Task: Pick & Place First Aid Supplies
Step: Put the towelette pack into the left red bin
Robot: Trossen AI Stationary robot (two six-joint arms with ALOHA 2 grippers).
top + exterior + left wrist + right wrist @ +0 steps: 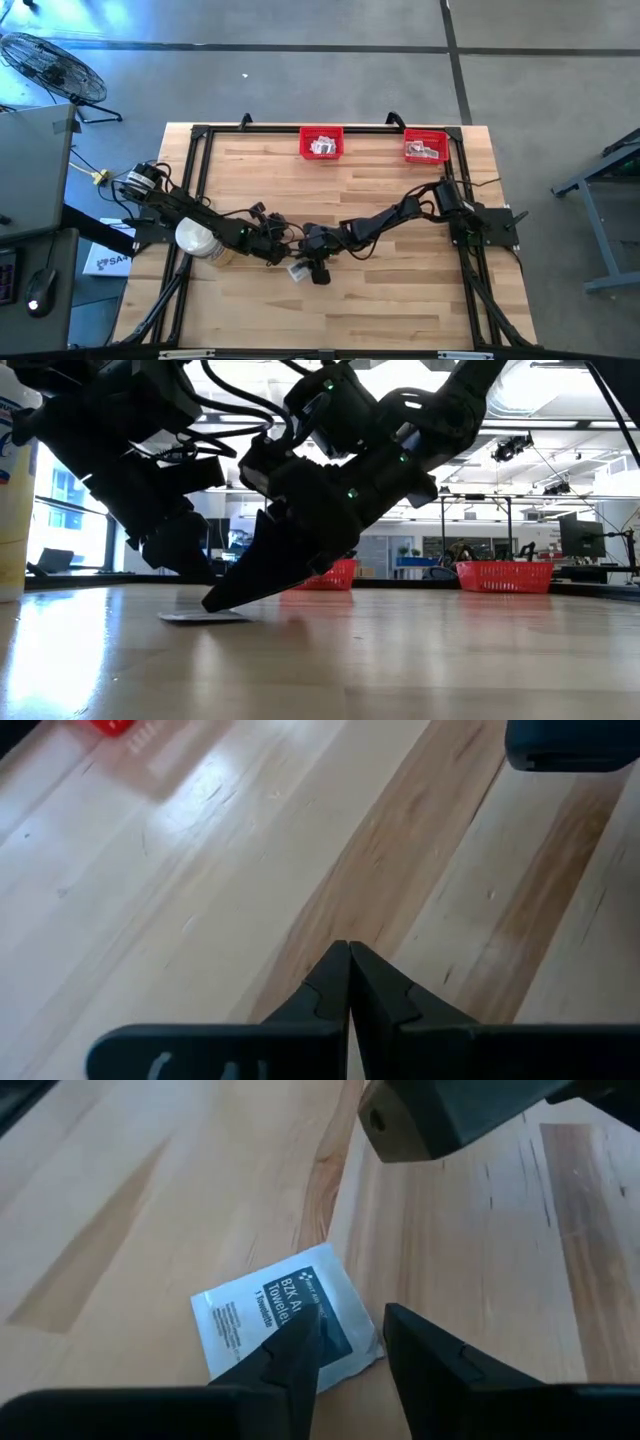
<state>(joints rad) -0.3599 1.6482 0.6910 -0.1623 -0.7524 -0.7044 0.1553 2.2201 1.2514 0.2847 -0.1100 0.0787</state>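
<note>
Nearest the low-view camera: right claw (225,600), tips down at the table (420,660), directly over a flat white packet (205,616) lying on the wood.

Right wrist view: packet (285,1320) is seen flat, printed side up, dark panel at centre. One finger (290,1355) overlaps the packet's near edge; the other is set just off its corner on bare wood. Fingers are spread part-way, not yet pinching; no lift is evident.

Key relation: packet lies immediately ahead of and beneath the right claw. Its long axis is judged to run obliquely to the finger gap, so a corner or short edge, not the full width, is likely to be taken.

Left claw (348,982) is pressed together, empty, held over bare wood just beside the packet, per high view. Right arm is the nearer to the packet and is on it.

Red bins (321,143) (426,146) are set well apart from the packet, at the table's far edge, w/ packets already inside. White cylinder (196,239) stands near the packet, on the left arm's side.
</note>
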